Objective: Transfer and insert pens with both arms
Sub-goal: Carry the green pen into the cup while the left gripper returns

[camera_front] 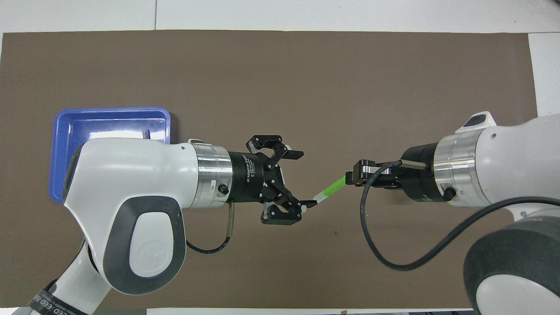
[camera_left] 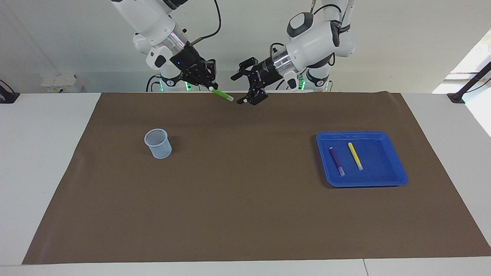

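The right gripper (camera_front: pixel 350 178) had its jaws clamped on the green pen (camera_front: pixel 331 190), whose long axis ran out toward the left gripper (camera_front: pixel 302 178), jaws apart, tip just beside them.

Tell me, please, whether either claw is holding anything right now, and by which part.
The right claw grips the green pen by one end; its pale tip points toward the left claw, which is open and holds nothing.
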Controlling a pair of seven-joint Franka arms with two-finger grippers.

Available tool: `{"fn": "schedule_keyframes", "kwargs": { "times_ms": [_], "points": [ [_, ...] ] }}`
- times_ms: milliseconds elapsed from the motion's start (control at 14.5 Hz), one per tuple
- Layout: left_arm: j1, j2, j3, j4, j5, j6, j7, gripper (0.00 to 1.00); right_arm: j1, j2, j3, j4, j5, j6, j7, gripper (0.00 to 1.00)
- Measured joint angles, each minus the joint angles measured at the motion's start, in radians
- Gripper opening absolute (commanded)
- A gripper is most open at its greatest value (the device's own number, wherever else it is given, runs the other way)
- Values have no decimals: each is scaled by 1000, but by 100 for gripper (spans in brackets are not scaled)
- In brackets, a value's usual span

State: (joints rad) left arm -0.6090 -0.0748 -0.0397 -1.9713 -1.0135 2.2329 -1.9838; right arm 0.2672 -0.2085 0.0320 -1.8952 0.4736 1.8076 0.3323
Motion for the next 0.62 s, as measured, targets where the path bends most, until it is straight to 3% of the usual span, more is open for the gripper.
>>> {"fn": "schedule_keyframes", "kwargs": {
  "times_ms": [275,620],
  "points": [
    [68,0,7,-16,0,0,1,100,-20,26,-1,71,-135,-89,-133,0],
    [140,-4,9,-47,15,-9,76,100,-119,49,-6,114,-197,-137,-357,0]
  ]
}}
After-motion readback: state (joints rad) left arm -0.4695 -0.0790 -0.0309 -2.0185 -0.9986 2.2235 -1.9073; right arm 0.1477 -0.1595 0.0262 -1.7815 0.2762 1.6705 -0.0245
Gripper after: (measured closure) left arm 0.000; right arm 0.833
